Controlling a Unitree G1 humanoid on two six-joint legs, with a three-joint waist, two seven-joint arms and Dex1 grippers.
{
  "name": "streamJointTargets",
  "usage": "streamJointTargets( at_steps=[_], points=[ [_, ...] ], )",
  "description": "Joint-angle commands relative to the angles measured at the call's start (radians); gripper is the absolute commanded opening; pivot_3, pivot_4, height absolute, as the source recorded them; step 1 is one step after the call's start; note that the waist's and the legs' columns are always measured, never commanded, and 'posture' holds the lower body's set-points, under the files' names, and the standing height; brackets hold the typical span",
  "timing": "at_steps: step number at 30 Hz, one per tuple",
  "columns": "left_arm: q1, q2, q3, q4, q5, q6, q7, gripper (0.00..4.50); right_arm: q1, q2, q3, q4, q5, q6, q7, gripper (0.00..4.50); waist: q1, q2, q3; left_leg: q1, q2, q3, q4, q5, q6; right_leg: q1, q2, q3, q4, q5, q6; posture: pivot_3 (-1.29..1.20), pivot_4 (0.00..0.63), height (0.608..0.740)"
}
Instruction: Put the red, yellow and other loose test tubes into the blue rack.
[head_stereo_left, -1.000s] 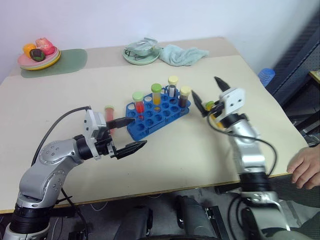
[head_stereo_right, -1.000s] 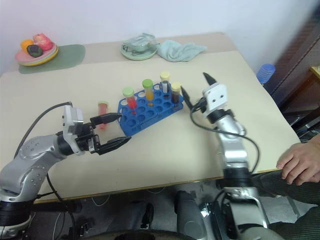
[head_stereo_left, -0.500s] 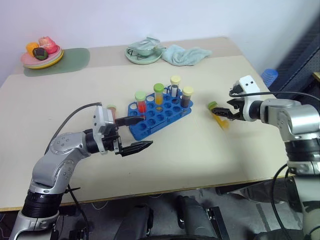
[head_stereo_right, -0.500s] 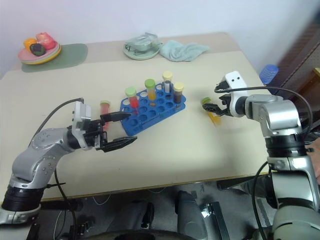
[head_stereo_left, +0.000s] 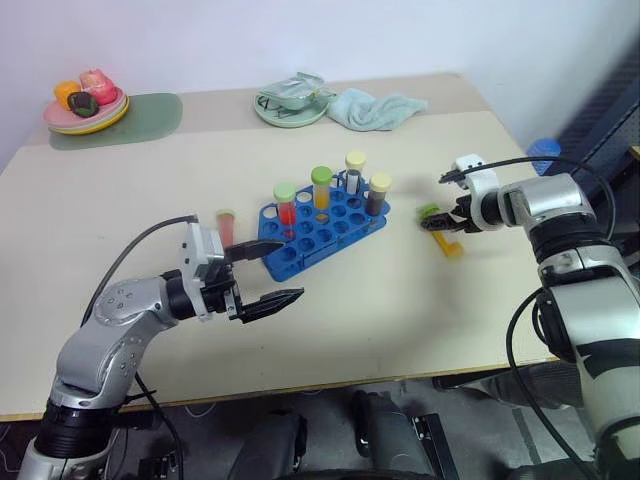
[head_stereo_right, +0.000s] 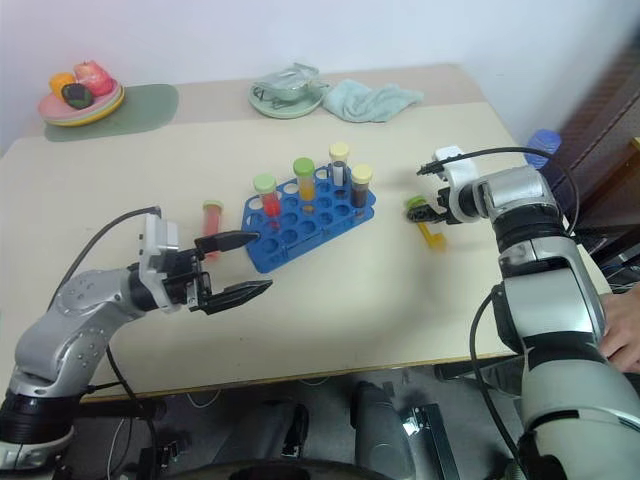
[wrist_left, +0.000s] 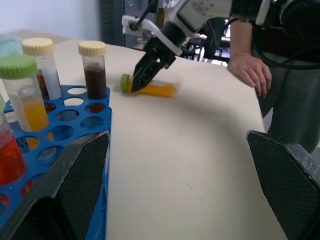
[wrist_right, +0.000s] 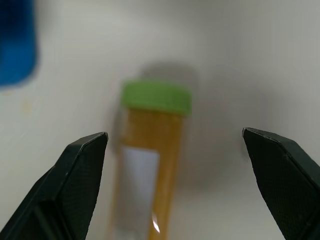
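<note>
Right wrist view puts the yellow tube (wrist_right: 150, 165) lying flat on the table (head_stereo_left: 400, 290), green cap between your right gripper (head_stereo_left: 437, 222)'s spread fingers, not yet pinched; from the head view it lies to the right of the blue rack (head_stereo_left: 325, 232), apart from it; the rack holds four capped tubes upright; the red tube (head_stereo_left: 226, 226) lies just left of the rack; your left gripper (head_stereo_left: 270, 273) hovers beside it, fingers wide apart, holding nothing.
</note>
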Motion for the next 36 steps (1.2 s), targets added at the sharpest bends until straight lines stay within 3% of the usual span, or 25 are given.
streamJointTargets(
  at_steps=[1,4,7,12,19,24,27,29,31,36],
  points=[
    [0.011,0.007,0.032,-0.044,-0.023,0.000,0.013,4.50,-0.053,0.001,0.024,0.049,-0.053,-0.010,0.067,4.41,-0.001,0.000,0.000,0.000,0.000,0.000,0.000,0.000,0.000,0.000,0.000,0.000,0.000,0.000,0.000,0.00,0.150,0.740],
    [0.017,0.006,0.030,-0.047,-0.026,-0.001,0.019,4.50,-0.059,0.007,0.031,0.070,-0.083,-0.018,0.096,4.41,0.000,0.000,0.000,0.000,0.000,0.000,0.000,0.000,0.000,0.000,0.000,0.000,0.000,0.000,0.000,0.00,0.150,0.740],
    [0.015,0.008,0.028,-0.047,-0.030,0.000,0.022,4.50,-0.061,0.019,0.030,0.080,-0.105,-0.021,0.111,3.60,-0.001,0.000,0.000,0.000,0.000,0.000,0.000,0.000,0.000,0.000,0.000,0.000,0.000,0.000,0.000,0.00,0.150,0.740],
    [0.010,0.009,0.025,-0.046,-0.033,0.003,0.026,4.50,-0.049,0.026,0.029,0.057,-0.127,-0.017,0.151,1.12,-0.003,0.000,0.000,0.001,0.000,0.000,0.000,0.000,0.000,0.001,0.000,0.000,0.001,0.000,0.000,0.00,0.150,0.740],
    [0.003,0.014,0.026,-0.042,-0.038,0.007,0.025,4.50,-0.015,0.002,0.023,-0.034,-0.126,-0.010,0.240,1.12,-0.002,0.000,0.000,0.001,0.000,0.000,0.000,0.000,0.000,0.000,0.000,0.000,0.001,0.000,0.000,0.00,0.150,0.740],
    [-0.003,0.020,0.031,-0.037,-0.042,0.014,0.017,4.50,0.186,-0.098,-0.041,-0.536,0.022,0.104,0.400,1.12,0.003,0.001,0.000,-0.001,0.000,-0.001,0.000,0.000,0.000,0.000,0.000,-0.001,0.000,0.000,0.000,0.00,0.150,0.740],
    [-0.001,0.022,0.040,-0.037,-0.046,0.019,0.014,4.50,0.390,-0.111,-0.181,-0.911,0.179,0.084,0.423,1.12,0.003,0.001,0.000,-0.003,0.000,-0.002,0.000,0.000,0.000,-0.001,0.000,-0.002,-0.001,0.000,0.000,0.00,0.150,0.740],
    [0.003,0.023,0.045,-0.037,-0.048,0.024,0.013,4.50,0.499,-0.038,-0.321,-1.103,0.336,0.099,0.403,1.12,0.003,0.001,0.000,-0.003,0.000,-0.003,0.000,0.000,0.000,-0.001,0.000,-0.003,-0.001,0.000,0.000,0.00,0.150,0.740],
    [0.008,0.025,0.054,-0.037,-0.053,0.029,0.011,4.50,0.573,0.082,-0.414,-1.217,0.393,0.020,0.286,1.12,-0.002,0.001,0.000,-0.002,0.000,-0.003,0.000,0.000,0.000,0.000,0.000,-0.003,-0.001,0.000,0.001,0.00,0.150,0.740],
    [0.015,0.032,0.073,-0.026,-0.067,0.038,0.011,4.50,0.627,0.419,-0.491,-1.228,0.411,-0.332,0.025,1.12,-0.001,0.001,0.000,0.003,0.000,-0.001,0.001,-0.001,0.001,0.002,0.001,-0.001,0.002,0.001,0.001,0.00,0.150,0.740]
  ],
)
